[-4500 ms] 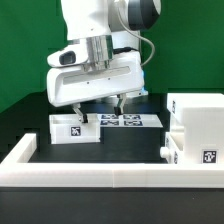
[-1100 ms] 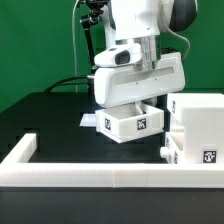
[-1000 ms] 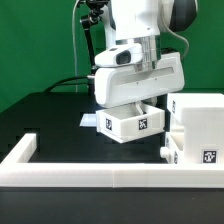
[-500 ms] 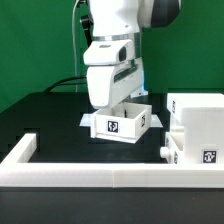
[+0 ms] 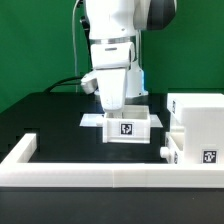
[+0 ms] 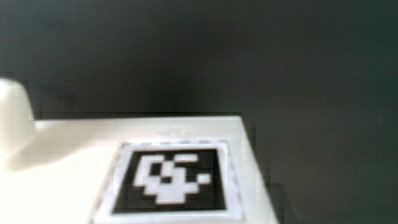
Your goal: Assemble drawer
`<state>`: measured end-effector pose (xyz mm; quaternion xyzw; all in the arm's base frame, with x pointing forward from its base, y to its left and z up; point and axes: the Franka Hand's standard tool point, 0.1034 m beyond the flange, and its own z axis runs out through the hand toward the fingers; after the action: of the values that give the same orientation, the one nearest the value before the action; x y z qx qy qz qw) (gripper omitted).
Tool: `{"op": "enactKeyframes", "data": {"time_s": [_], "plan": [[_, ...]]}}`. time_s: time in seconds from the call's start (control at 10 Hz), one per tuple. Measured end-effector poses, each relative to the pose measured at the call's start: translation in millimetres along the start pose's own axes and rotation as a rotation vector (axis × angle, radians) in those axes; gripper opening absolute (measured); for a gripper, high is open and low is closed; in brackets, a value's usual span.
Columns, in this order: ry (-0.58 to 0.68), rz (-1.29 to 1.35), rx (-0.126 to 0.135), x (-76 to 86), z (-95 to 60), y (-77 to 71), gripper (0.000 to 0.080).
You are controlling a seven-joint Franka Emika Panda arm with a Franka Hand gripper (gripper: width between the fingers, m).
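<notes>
nearest the exterior camera, a long low white border rail (image 5: 100,173) runs across the front of the black bench (image 5: 45,120) and turns back at the exterior view's left end. just behind it, on the exterior view's right, sits the tall hollow shell (image 5: 198,120) of the drawer, a white cube-like block; a second tray (image 5: 200,155) with a black-and-white tag on its front is at its base, touching the shell or partly inside it.

further back, near the middle of the bench, is a shallow white tray (image 5: 127,126), upright, its open side up and a square tag facing the camera. it stands apart from the shell, with a gap of black bench between them. whether it rests on the surface or is held just above it cannot be told. behind and beside it, a thin flat marker board (image 5: 93,121) shows at its left edge.

the tool (image 5: 117,104) comes straight down into the tray from the white arm (image 5: 115,40). its fingertips are hidden behind the tray wall, clamped on it.

the wrist view is blurred: a white tray surface with one tag (image 6: 173,179) against dark bench, and a pale finger (image 6: 15,120) at the edge.
</notes>
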<state>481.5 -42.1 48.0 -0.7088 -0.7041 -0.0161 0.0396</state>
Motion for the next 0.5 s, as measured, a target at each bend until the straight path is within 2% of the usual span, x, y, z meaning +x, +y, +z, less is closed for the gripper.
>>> {"op": "enactKeyframes", "data": {"time_s": [0.2,0.3,0.4,0.5], "plan": [[-0.001,-0.049,0.001,0.2,-3.5,17.9,0.0044],[0.0,-0.043,-0.015,1.1,-5.3,28.0,0.0044],[-0.001,-0.041,-0.037,2.8,-6.3,33.4,0.0044],[0.0,-0.039,-0.028,1.7,-4.4,29.9,0.0044]]}}
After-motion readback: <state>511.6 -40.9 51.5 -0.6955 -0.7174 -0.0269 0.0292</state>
